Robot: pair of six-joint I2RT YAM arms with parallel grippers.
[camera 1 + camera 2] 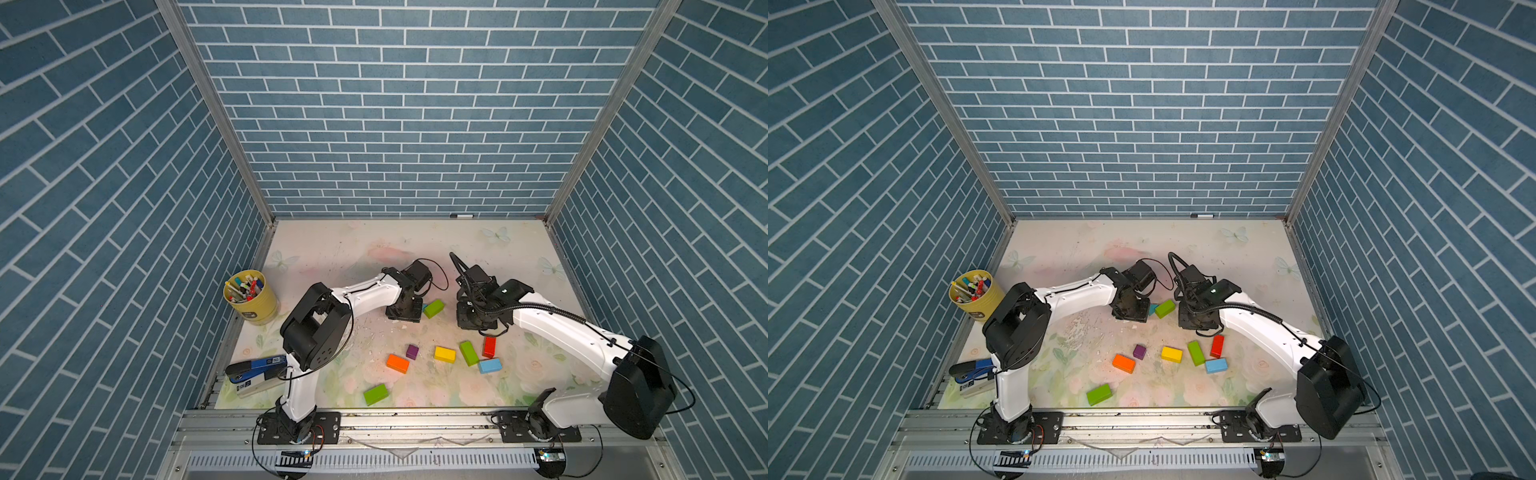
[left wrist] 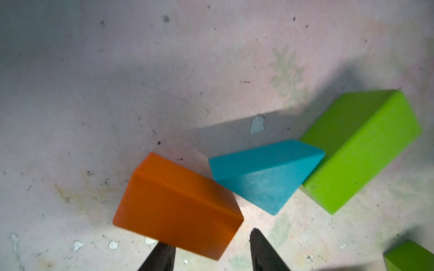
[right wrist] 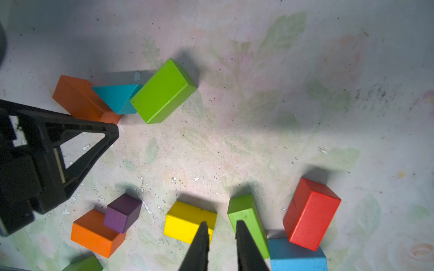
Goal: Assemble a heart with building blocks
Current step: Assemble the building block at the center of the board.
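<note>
In the left wrist view an orange block (image 2: 178, 206), a teal triangle (image 2: 265, 173) and a green block (image 2: 359, 150) lie in a row, each touching its neighbour. My left gripper (image 2: 209, 240) is open, astride the orange block's near corner; one finger (image 2: 263, 253) stands clear of it. My right gripper (image 3: 220, 223) hovers almost shut and empty above the yellow block (image 3: 185, 223) and a green block (image 3: 246, 211). Around them lie a red block (image 3: 310, 213), a light-blue block (image 3: 296, 255), a purple cube (image 3: 122, 213) and a second orange block (image 3: 94, 234). Another green block (image 1: 375, 394) lies near the front.
A yellow cup of marker pens (image 1: 250, 297) stands at the left edge of the mat. The blue-and-white stapler-like gadget (image 1: 255, 374) lies at the front left, beside the left arm's base. A marker (image 1: 461, 216) lies against the back wall.
</note>
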